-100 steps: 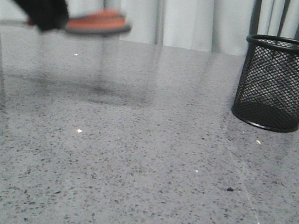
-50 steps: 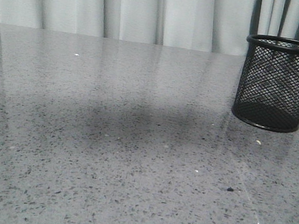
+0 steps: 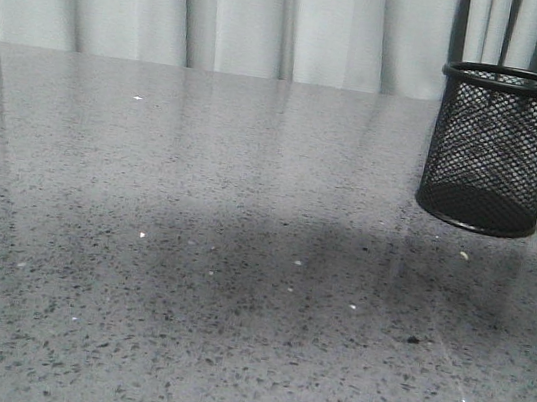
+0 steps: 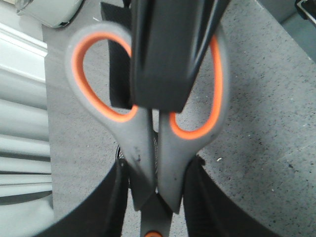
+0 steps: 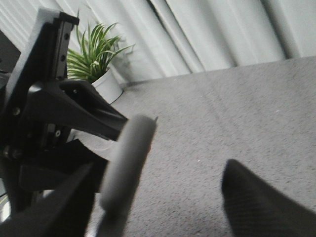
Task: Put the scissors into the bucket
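Scissors (image 4: 148,143) with grey handles and orange-lined loops are clamped in the left gripper (image 4: 155,217); its two dark fingers (image 4: 116,197) press on the shanks just under the loops, and the orange pivot dot shows between them at the edge of the left wrist view. The blades are out of sight. Further right, in the front view, the grey speckled table (image 3: 184,290) carries only a broad soft shadow, and the black mesh bucket (image 3: 499,150) stands upright at the far right, near the curtain (image 3: 276,15). No arm and no scissors appear there, so I judge that they are held high above the table.

The main risk, I think, is the narrow opening: if the blades come down off centre, they may hit the rim and tip the light bucket, or the scissors may turn in the grip.

The right gripper (image 5: 173,192) appears spread apart with the scissors' grey handle between, in the left wrist view and in its own view, where a potted plant (image 5: 96,64) also stands.
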